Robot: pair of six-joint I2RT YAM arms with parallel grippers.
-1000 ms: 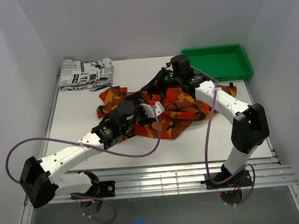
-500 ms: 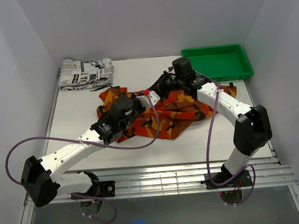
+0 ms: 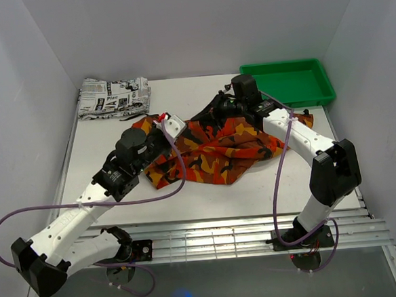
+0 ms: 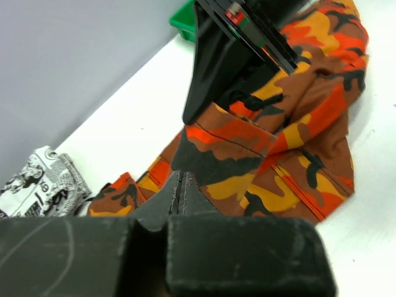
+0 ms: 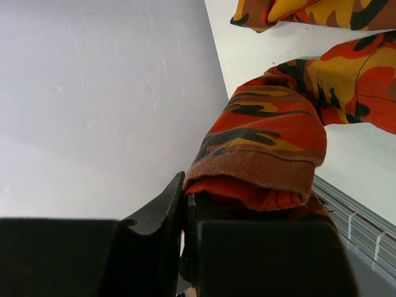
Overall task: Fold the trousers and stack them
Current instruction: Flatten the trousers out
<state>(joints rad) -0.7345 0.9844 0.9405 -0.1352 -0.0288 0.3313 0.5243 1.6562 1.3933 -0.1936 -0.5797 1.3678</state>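
While right fingers (image 5: 158, 210) clamp trousers (image 3: 212, 151), newsprint (image 3: 113, 98) mostly unreadable.

You're looking at a robotics lab cell: plain white walls (image 3: 196, 26) box in a white table (image 3: 180, 88), and two arms (image 3: 299, 138) are bolted to slotted aluminium rails (image 3: 211, 237) along the bottom of the frame.

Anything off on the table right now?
The trousers are a crumpled, twisted heap at the middle of the table, not flat, pinched by the right gripper. Nothing spilled or damaged.
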